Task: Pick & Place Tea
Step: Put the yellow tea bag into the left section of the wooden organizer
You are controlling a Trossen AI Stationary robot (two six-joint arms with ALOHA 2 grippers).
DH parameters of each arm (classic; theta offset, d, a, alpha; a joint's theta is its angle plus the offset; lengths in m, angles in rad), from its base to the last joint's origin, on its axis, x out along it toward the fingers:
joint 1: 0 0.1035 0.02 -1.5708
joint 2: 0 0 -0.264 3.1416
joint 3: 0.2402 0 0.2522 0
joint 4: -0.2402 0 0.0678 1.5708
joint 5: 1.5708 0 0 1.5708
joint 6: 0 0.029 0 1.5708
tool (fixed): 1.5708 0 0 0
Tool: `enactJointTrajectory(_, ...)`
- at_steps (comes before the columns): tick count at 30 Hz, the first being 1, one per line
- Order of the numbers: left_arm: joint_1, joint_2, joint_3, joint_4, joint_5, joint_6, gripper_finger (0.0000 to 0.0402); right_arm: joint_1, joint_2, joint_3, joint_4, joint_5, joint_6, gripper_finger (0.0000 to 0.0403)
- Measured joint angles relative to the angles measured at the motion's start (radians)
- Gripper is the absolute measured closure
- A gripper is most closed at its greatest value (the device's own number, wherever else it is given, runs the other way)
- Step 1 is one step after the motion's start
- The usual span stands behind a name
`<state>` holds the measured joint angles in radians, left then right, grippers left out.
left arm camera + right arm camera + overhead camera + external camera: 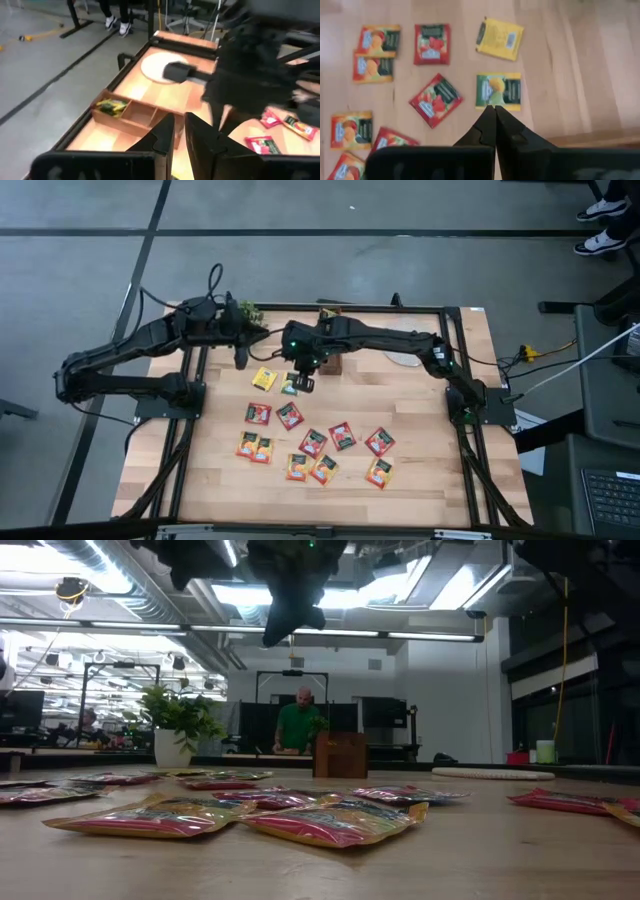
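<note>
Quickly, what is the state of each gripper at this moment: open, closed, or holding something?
Left gripper: nearly closed, holding nothing, near the wooden box.
Right gripper: closed, empty, above the green sachet.

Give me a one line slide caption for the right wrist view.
Shut right gripper poised above a green tea sachet, with yellow, red and orange sachets scattered nearby.

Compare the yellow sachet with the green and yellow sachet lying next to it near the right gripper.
The yellow sachet is plain yellow with a small pale label, while the green and yellow sachet carries a green panel and a fruit picture. The yellow sachet lies tilted; the green and yellow sachet lies square to the table edge. The shut right gripper hangs right at the green and yellow sachet, farther from the yellow one. Both lie flat on the wood.
</note>
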<state>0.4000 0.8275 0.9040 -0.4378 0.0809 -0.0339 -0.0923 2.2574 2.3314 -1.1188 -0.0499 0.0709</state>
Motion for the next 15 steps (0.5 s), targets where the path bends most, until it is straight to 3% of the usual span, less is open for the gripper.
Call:
enactJointTrajectory(8,-0.021,-0.148,-0.171,0.205,-0.046,-0.058,0.0359,0.005,-0.007,0.001,0.000,-0.004,-0.028,0.0403)
enactJointTrajectory(15,-0.021,-0.240,-0.267,0.267,-0.047,-0.113,0.0359,0.005,-0.062,0.002,0.052,-0.013,-0.058,0.0403)
